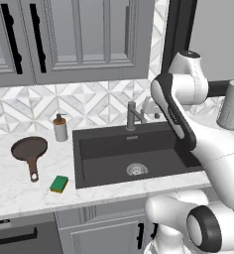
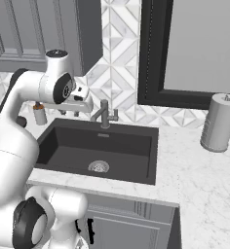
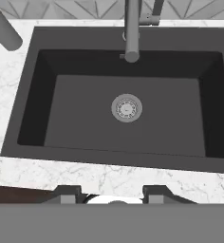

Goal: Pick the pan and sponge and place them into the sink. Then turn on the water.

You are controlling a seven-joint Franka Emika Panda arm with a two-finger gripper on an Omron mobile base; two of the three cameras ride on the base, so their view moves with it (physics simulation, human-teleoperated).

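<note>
The dark brown pan [image 1: 29, 148] lies on the marble counter left of the sink, its thin handle pointing toward the front edge. The small green and yellow sponge [image 1: 59, 183] rests near the counter's front, between the pan handle and the basin. The dark grey sink [image 1: 104, 149] [image 2: 78, 141] [image 3: 85, 118] holds nothing but its round drain. My gripper [image 2: 78, 112] [image 3: 111, 192] hovers high above the basin near the faucet [image 1: 132, 115] [image 2: 104, 115] [image 3: 132, 28], looking straight down. Its fingertips stand apart with nothing between them, so it is open.
A soap dispenser [image 1: 60, 128] [image 2: 39, 114] [image 3: 4, 31] stands at the sink's back left corner. A tall grey canister [image 1: 233, 105] [image 2: 218, 122] sits on the counter to the right. Wall cabinets hang above the left counter, and a dark-framed window is behind the right side.
</note>
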